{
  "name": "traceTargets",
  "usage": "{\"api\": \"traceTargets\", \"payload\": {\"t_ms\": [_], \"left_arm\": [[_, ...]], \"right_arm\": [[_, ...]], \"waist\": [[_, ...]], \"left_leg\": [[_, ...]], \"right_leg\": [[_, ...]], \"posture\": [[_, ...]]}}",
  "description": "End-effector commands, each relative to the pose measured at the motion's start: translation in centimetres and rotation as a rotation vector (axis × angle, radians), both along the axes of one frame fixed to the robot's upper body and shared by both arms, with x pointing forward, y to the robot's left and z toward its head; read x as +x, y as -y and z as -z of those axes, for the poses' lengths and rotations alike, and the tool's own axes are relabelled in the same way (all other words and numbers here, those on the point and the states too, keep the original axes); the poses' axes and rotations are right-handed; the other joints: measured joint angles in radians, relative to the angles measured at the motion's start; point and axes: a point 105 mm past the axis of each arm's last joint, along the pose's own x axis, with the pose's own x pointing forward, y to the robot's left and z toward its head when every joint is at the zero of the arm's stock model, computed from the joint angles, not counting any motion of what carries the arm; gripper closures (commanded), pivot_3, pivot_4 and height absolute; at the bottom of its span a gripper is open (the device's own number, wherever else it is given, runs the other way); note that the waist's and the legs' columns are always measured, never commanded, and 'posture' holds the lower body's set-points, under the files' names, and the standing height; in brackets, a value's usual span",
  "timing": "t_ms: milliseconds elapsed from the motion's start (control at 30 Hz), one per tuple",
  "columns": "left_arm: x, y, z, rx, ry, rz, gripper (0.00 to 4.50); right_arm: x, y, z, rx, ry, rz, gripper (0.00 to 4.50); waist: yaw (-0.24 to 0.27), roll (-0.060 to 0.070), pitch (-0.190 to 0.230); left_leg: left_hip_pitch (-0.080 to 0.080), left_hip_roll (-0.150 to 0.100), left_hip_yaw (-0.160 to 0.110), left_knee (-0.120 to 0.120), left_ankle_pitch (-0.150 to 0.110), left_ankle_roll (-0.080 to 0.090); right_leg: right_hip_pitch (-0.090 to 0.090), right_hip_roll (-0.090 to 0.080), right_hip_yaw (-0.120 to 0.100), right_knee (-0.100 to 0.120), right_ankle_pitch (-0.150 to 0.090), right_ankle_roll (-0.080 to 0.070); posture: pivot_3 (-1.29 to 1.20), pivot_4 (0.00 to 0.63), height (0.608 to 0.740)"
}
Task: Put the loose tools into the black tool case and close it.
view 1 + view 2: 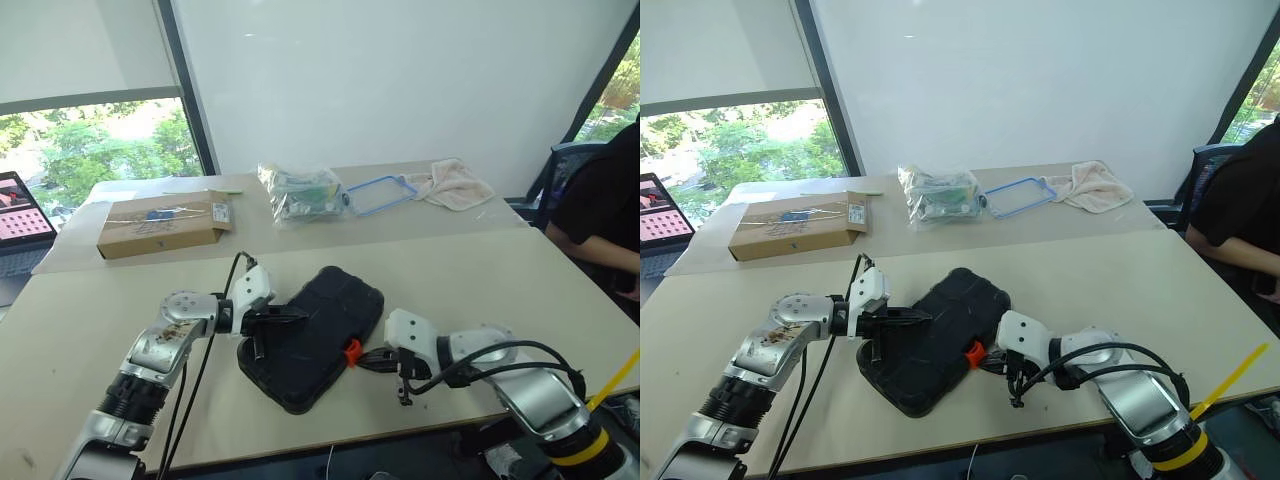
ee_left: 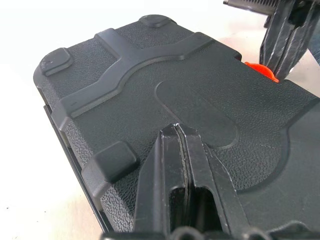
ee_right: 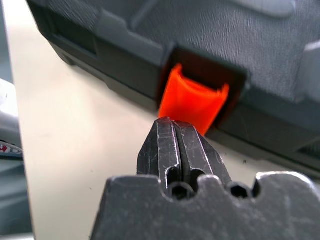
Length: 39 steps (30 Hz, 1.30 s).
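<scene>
The black tool case point(image 1: 318, 335) lies closed on the near part of the pale table point(image 1: 480, 270), set at a slant with one short end toward the table's front edge and the other pointing away toward the back. Its lid is textured plastic with raised ribs and small raised feet at the corners. An orange latch point(image 1: 351, 351) sits in a recess on the long side that faces the right arm.

The left pincer point(image 1: 290, 315) lies over the lid from the case's left side, its two black fingers pressed together with nothing between them; in the left wrist view the tips point(image 2: 176, 132) rest on or just above the lid's surface, and I cannot tell which. The right pincer point(image 1: 372, 358) comes in from the other side, fingers likewise pressed together and empty, with the tips right at the orange latch point(image 3: 192, 100); the right wrist view shows them just below the latch's lower lip, touching or very nearly so.

Farther back, a second table butts against the near one. On it lie a brown cardboard box point(image 1: 165, 225) to the left, a clear plastic bag of small items point(image 1: 300, 192) near the middle, a blue-rimmed clear lid point(image 1: 382, 193) just beside the bag, and a crumpled pale cloth point(image 1: 455, 185) to the right. A laptop point(image 1: 22, 215) with a lit screen stands at the far left edge. A person in dark clothing point(image 1: 600, 215) sits at the right side of the table.
</scene>
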Motion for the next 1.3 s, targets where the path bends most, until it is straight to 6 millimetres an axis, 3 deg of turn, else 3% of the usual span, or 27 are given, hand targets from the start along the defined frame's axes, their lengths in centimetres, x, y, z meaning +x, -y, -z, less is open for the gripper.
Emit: {"api": "traceTargets", "payload": {"t_ms": [33, 700, 867, 967, 1000, 1100, 1300], "left_arm": [[-0.8, -0.3, 3.4, 0.075, -0.125, -0.015, 4.47], [-1.2, -0.5, 4.5, 0.062, -0.185, -0.035, 4.47], [-1.2, -1.2, 4.2, 0.005, -0.168, -0.071, 4.47], [-1.4, -2.7, 1.6, -0.149, -0.109, -0.102, 4.47], [-1.5, -3.5, 0.7, -0.182, -0.075, -0.117, 4.5], [-2.5, -6.5, -0.2, -0.174, -0.036, -0.176, 3.77], [-5.4, -13.6, 0.5, -0.056, 0.007, -0.4, 1.48]], "right_arm": [[0.5, -1.0, -1.4, 0.03, 0.086, -0.034, 4.5], [1.8, -3.3, -3.6, 0.17, 0.154, -0.027, 4.5], [2.0, -1.9, -2.6, 0.196, 0.131, 0.02, 4.5], [1.2, 0.0, -3.8, 0.272, 0.129, 0.05, 4.5], [0.8, 0.7, -4.1, 0.29, 0.134, 0.05, 4.21], [-0.4, 2.8, -4.5, 0.3, 0.149, 0.055, 3.41], [-1.3, 7.8, -4.3, 0.297, 0.251, 0.09, 1.3]], "waist": [[0.0, 0.0, 0.0], [-0.012, 0.0, 0.0], [-0.013, 0.0, 0.0], [-0.013, 0.0, 0.0], [-0.013, 0.0, 0.0], [-0.013, 0.0, 0.0], [-0.01, 0.001, 0.002]], "left_leg": [[0.0, 0.0, 0.0, 0.0, 0.0, 0.0], [0.001, 0.001, 0.0, -0.002, 0.0, 0.0], [0.003, 0.001, 0.001, -0.004, 0.0, -0.001], [0.004, 0.001, 0.001, -0.006, 0.0, -0.001], [0.004, 0.0, 0.001, -0.007, 0.0, -0.001], [0.005, 0.001, 0.001, -0.008, 0.0, -0.002], [0.006, 0.0, 0.001, -0.011, -0.001, -0.002]], "right_leg": [[0.0, 0.0, 0.0, 0.0, 0.0, 0.0], [-0.002, 0.001, 0.005, 0.0, 0.0, 0.0], [-0.002, 0.002, 0.008, 0.0, 0.0, -0.001], [-0.002, 0.003, 0.009, 0.0, 0.0, -0.001], [-0.003, 0.003, 0.01, 0.0, 0.0, -0.001], [-0.004, 0.004, 0.011, -0.001, 0.0, -0.001], [-0.004, 0.006, 0.013, -0.003, 0.0, -0.001]], "posture": [[0.0, 0.15, 0.74], [0.0, 0.15, 0.74], [0.0, 0.15, 0.74], [0.0, 0.15, 0.74], [0.0, 0.15, 0.74], [0.0, 0.15, 0.74], [0.0, 0.15, 0.74]]}}
